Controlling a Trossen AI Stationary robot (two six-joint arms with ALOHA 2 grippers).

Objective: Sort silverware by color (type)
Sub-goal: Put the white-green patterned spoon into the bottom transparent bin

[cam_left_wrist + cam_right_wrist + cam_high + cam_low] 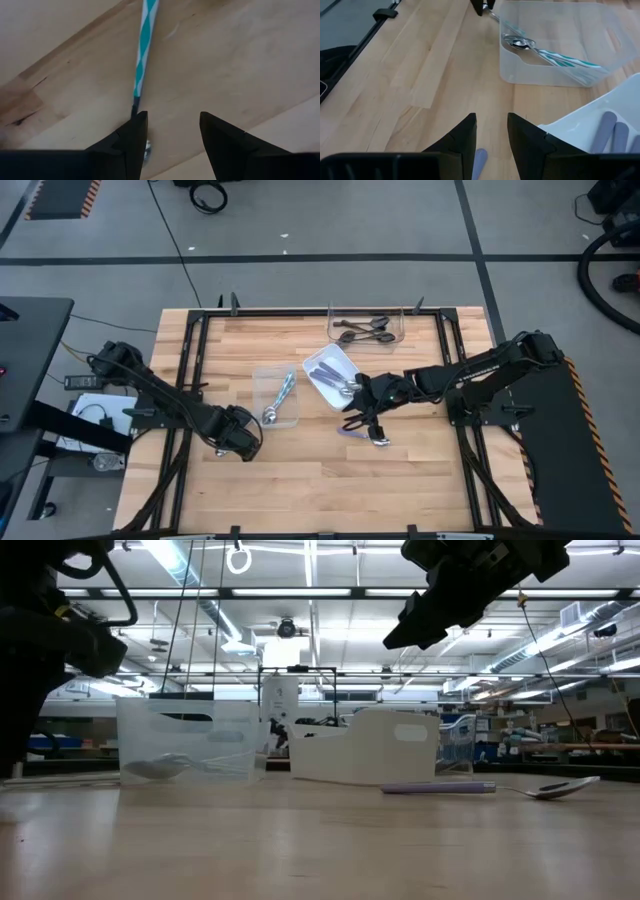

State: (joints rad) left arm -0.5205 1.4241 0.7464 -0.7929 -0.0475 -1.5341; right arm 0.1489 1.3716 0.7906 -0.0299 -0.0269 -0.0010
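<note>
A spoon with a teal-and-white striped handle [142, 47] lies flat on the wood. My open left gripper [172, 120] [243, 442] stands over its head end, and one finger covers its neck. A purple-handled spoon [365, 435] [440, 787] lies flat on the table. My right gripper [491, 120] [362, 418] hangs open well above the purple handle [480, 160], clear of it. More blue-handled spoons [555, 57] lie in a clear bin, purple ones [335, 375] in a white tray, and dark ones [365, 330] in the far bin. My left gripper comes down at the striped spoon's head end with its fingers apart. One finger [132, 137] stands over the dark neck [134, 106]. I cannot tell whether it touches the spoon.
The clear bin [262, 380] stands mid-table between the arms, with the white tray [322, 360] right of it. Another clear bin [335, 315] sits at the far edge. Bare wood runs along the near side. Black frame rails border the table on the left and right.
</note>
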